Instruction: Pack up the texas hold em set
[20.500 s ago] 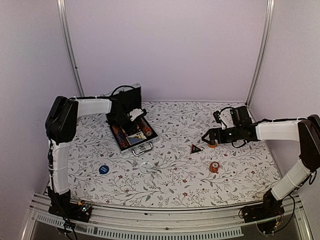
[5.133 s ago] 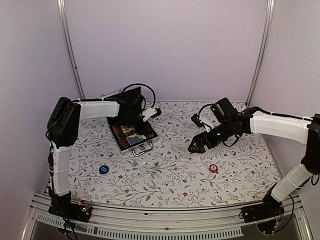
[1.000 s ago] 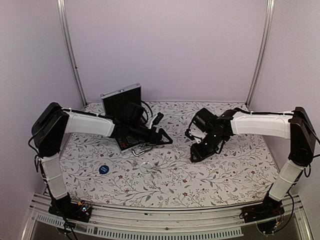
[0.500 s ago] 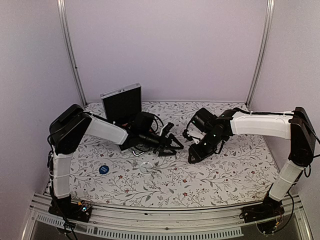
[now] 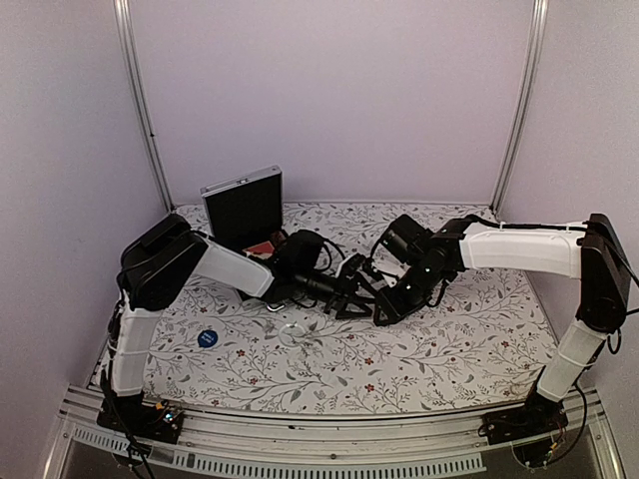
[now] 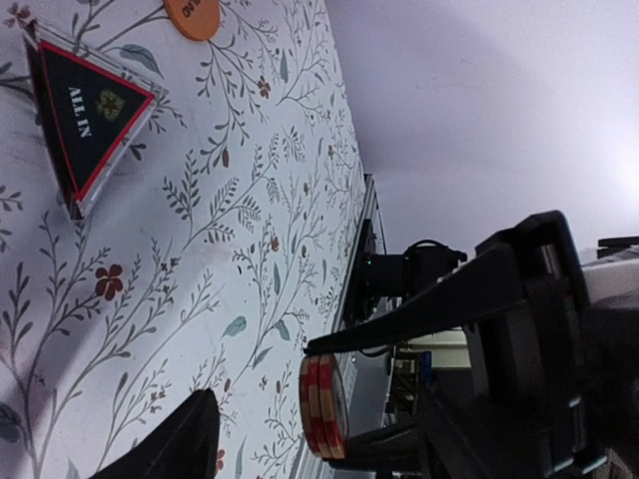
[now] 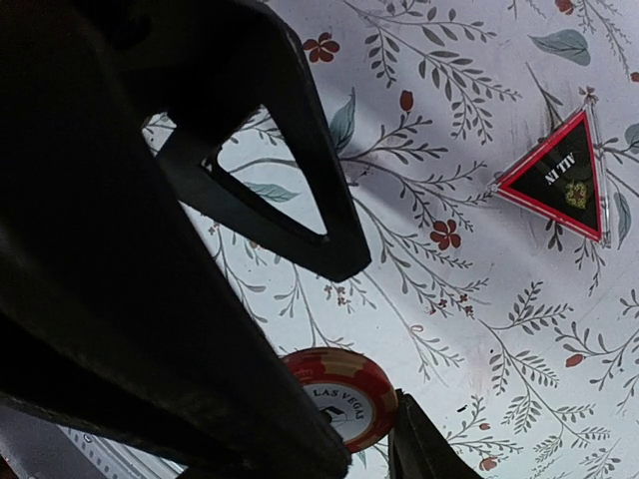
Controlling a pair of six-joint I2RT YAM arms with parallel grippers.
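The silver case (image 5: 245,205) of the texas hold em set stands with its lid up at the back left; my left arm hides most of its base. My right gripper (image 5: 384,311) (image 7: 364,439) is shut on a short stack of red chips (image 7: 344,394) (image 6: 322,407), held edge-on just above the table. My left gripper (image 5: 351,297) has reached across and stands open, with the chips in the gap between its fingers (image 6: 175,447) and no contact showing. A triangular ALL IN token (image 6: 85,115) (image 7: 562,180) and an orange round token (image 6: 192,12) lie on the cloth beyond.
A blue round token (image 5: 207,337) and a clear round token (image 5: 292,332) lie on the floral cloth in front of the left arm. A metal rail (image 5: 300,439) runs along the near edge. Walls close in the back and both sides.
My left arm has swung right from the case to the right gripper, and its jaws have widened. The right gripper has closed on the chips.
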